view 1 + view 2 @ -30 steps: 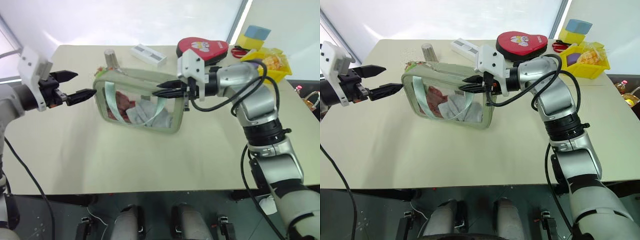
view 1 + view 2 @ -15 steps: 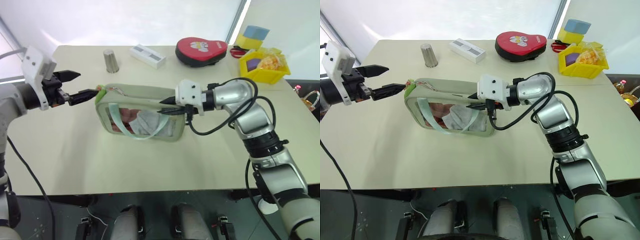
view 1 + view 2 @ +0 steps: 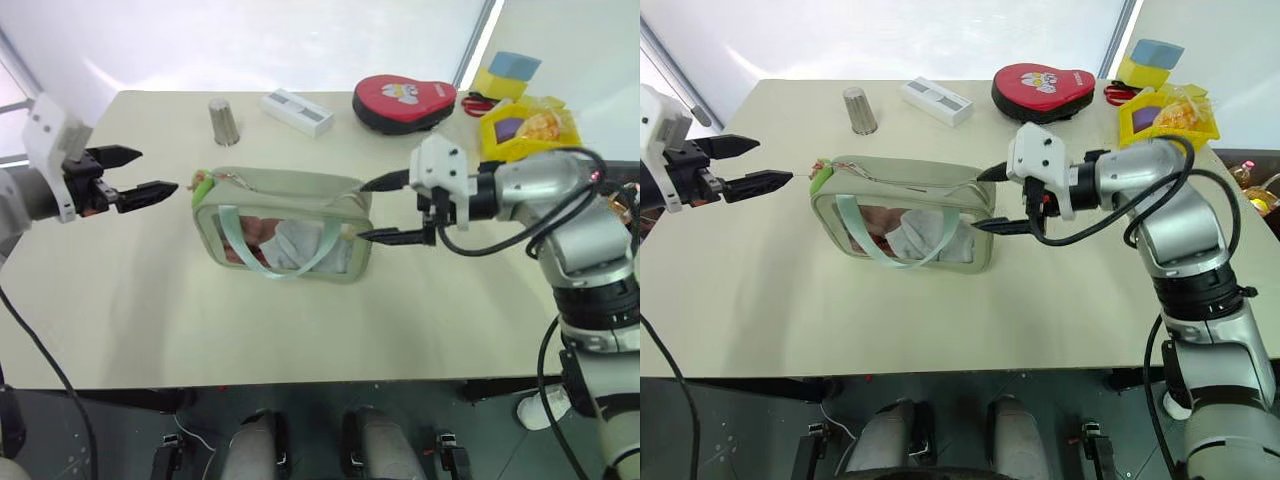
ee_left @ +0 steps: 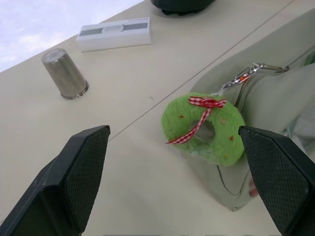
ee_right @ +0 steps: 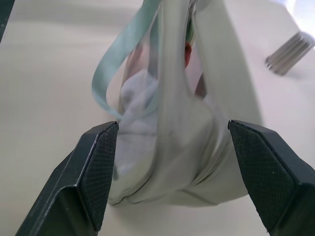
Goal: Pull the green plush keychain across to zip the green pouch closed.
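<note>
The green pouch [image 3: 283,223] lies on the table [image 3: 300,330] near its middle, clear window facing the near edge, its pale strap [image 3: 280,245] looped across the window over white and reddish contents. The green plush keychain [image 4: 204,128] (a fuzzy ring with a red checked bow) sits at the pouch's left end, hanging from a thin chain clipped there.

The left gripper [image 3: 140,172] hovers just left of the keychain, jaws wide apart and holding nothing. The right gripper [image 3: 997,199] is at the pouch's right end, jaws spread with that end between them; the frames show no firm grip.

Far on the table stand a metal cup [image 3: 223,121], a white box [image 3: 297,110], a red heart-shaped case [image 3: 404,101] and, at the far right, a yellow bin [image 3: 530,128].
</note>
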